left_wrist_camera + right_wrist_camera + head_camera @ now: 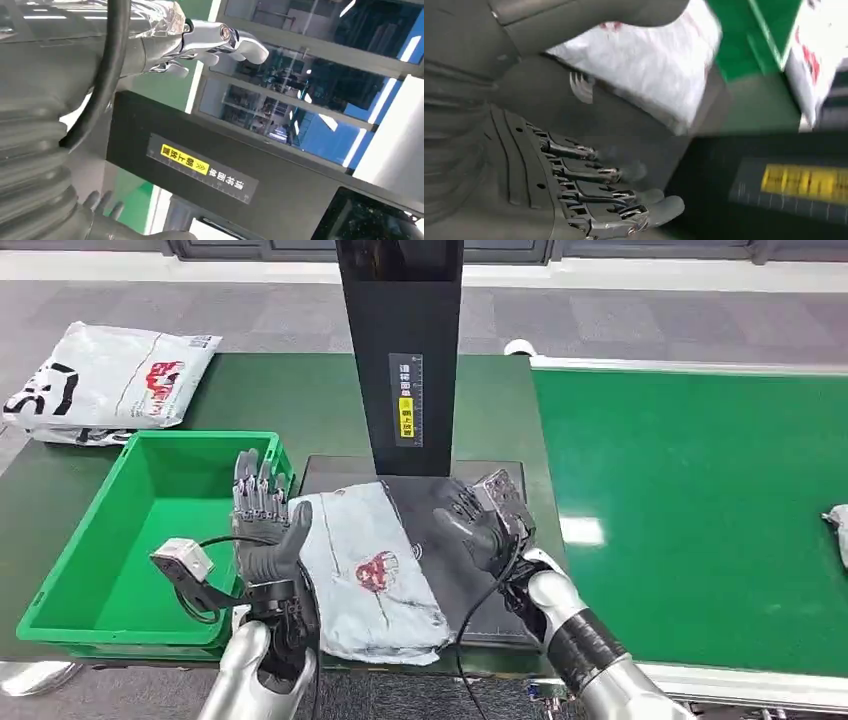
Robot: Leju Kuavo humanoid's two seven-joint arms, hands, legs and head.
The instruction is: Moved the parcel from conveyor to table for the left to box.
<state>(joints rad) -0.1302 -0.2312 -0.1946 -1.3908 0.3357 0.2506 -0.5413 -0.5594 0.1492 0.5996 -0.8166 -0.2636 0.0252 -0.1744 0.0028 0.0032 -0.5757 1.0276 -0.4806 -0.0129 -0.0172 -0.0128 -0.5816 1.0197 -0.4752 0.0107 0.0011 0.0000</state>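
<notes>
Parcel-sorting workstation, green conveyor belt (690, 510), black scanner post (403, 350), green bin (110, 570), bagged parcels (105, 380)

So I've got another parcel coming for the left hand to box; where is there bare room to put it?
The green bin is bare inside. The conveyor belt is open right of the black post. The dark pad is crowded: parcel, left hand, right hand.

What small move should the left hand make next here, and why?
Probably close the left hand on the near-left edge of the parcel. The parcel already lies on the dark plate at the post's foot, the right hand is open beside it holding nothing, and the green box sits just left.
</notes>
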